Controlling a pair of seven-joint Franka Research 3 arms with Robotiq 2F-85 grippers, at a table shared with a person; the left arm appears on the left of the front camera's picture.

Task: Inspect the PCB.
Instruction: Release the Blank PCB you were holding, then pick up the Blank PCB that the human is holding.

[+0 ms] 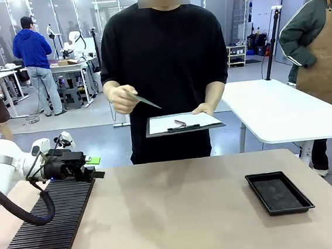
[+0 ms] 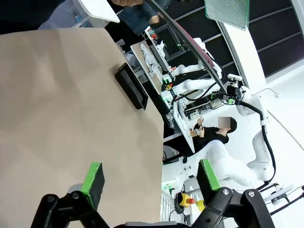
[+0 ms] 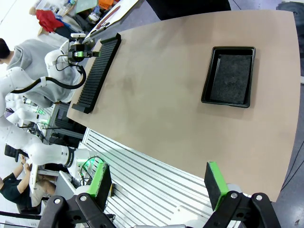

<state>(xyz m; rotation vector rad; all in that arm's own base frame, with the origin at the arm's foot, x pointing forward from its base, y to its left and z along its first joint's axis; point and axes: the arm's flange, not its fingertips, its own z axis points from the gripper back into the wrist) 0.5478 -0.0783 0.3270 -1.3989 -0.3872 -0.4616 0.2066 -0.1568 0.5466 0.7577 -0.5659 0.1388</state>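
Observation:
The PCB [image 1: 147, 102], a thin green board, is held edge-on in one hand of the person standing at the far side of the table. In the left wrist view the PCB [image 2: 227, 12] appears at the top edge as a green speckled rectangle. The person's other hand holds a clipboard [image 1: 183, 123] with white paper. My left gripper [image 1: 95, 167] hovers open above the far end of a black slotted rack [image 1: 44, 230], with nothing between its fingers [image 2: 92, 178]. My right gripper [image 3: 156, 183] is open and empty, high above the table's near edge.
A shallow black tray [image 1: 278, 192] lies on the table's right side, also seen in the wrist views [image 3: 228, 76] [image 2: 130, 85]. The slotted rack [image 3: 97, 71] runs along the left side. A white table [image 1: 282, 113] and other people stand behind.

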